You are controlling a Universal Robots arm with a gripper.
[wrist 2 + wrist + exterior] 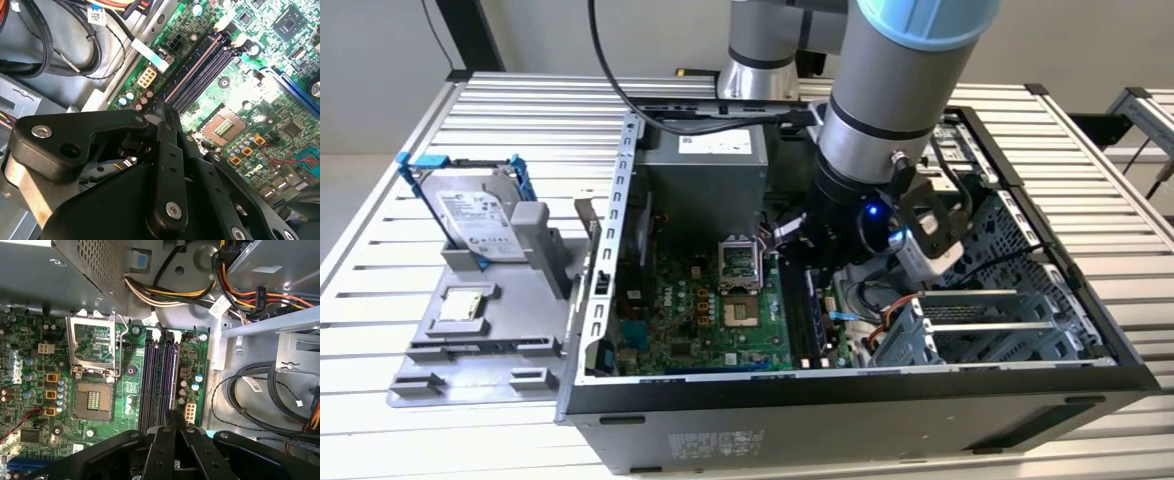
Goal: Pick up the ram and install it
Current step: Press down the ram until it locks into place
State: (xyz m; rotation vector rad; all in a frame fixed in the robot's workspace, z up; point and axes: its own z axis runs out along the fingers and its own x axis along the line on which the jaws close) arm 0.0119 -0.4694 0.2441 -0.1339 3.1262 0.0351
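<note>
Evidently the work stands at the install step. In the exterior view the arm reaches down into the open computer case (854, 400), and the gripper (814, 262) hangs low over the motherboard (707, 320), on the side of the processor socket (740, 262) towards the exterior view's right. Its tips are hidden there by the wrist, so this view does not settle how the hand stands.

In the second wrist view the gripper (165, 106) has its fingers (172, 130) drawn close together, with no gap to be seen between them. Their tip sits near the middle of the memory slots' length. A thin strip with a pale edge, taken to be the ram (192, 70), runs along the slot nearest the power connector (148, 77). It appears to stand in the slot rather than hang free.

In the first wrist view the narrow gripper (175, 414) meets the middle of the ram (174, 375), which lies in the outermost slot, away from the socket (92, 400). Whether the fingers pinch the stick or only bear on its top edge cannot be told. The white latch (169, 334) at the far end is too small to judge as closed.

Seating calls for straight, even downward pressure along the stick, kept square to the slot, until both end latches close.
</note>
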